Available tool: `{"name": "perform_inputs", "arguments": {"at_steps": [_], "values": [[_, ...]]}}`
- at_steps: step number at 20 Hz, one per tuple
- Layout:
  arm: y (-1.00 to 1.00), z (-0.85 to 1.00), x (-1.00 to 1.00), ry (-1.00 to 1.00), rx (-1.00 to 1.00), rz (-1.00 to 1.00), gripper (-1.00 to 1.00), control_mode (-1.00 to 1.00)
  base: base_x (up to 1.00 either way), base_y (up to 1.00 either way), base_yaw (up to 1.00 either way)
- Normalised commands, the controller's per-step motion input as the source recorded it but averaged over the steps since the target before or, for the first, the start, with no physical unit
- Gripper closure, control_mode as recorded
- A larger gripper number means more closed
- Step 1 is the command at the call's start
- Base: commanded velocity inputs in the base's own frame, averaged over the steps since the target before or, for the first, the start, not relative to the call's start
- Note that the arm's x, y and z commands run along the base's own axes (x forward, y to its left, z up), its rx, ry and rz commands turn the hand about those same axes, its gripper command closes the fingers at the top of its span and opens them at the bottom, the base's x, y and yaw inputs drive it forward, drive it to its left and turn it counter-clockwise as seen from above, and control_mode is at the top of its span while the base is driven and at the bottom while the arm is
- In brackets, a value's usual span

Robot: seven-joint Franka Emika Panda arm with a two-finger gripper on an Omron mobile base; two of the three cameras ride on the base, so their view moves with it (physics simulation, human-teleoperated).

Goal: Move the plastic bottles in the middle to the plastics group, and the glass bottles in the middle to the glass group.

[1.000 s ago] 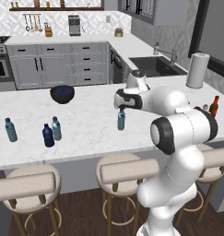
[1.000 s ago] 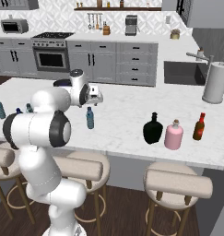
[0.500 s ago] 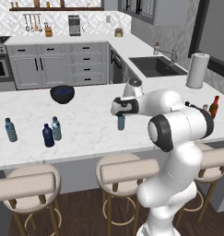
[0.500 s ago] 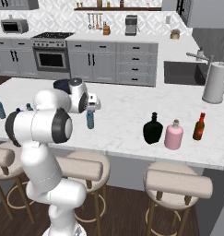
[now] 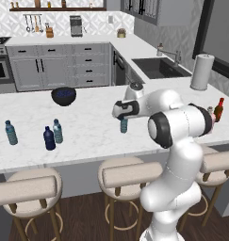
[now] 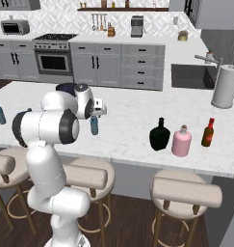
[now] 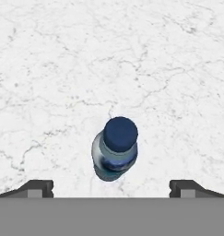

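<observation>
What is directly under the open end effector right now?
A plastic bottle with a blue cap stands upright on the white marble counter, below the open end effector and between its fingertips. The bottle's base is hidden by its own body.

The arm (image 5: 177,127) covers most of the pink bottle (image 5: 211,113) in the left base view, leaving a sliver; the hand hides the top of the water bottle (image 5: 124,125) there; in the hand view the finger tips (image 7: 36,188) are cut off low, and the cap conceals most of the bottle's body.
</observation>
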Motion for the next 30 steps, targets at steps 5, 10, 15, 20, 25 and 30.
{"name": "perform_inputs", "arguments": {"at_steps": [5,10,15,20,25,30], "values": [[0.0,-0.12,0.22,0.0,0.0,0.0,-1.0,-1.0,0.0,0.0,0.0],[0.0,-0.24,0.14,0.01,0.0,0.0,-1.0,-1.0,0.0,0.0,0.0],[0.0,-0.22,0.06,0.0,0.0,0.0,-1.0,-1.0,0.0,0.0,0.0],[0.0,-0.08,0.07,0.0,0.0,0.0,-1.0,-1.0,0.0,0.0,0.0],[0.0,-0.02,0.02,0.0,0.0,0.0,-1.0,-1.0,0.0,0.0,0.0],[0.0,0.0,0.0,0.0,0.0,0.0,1.0,-1.0,0.0,0.0,0.0]]}}
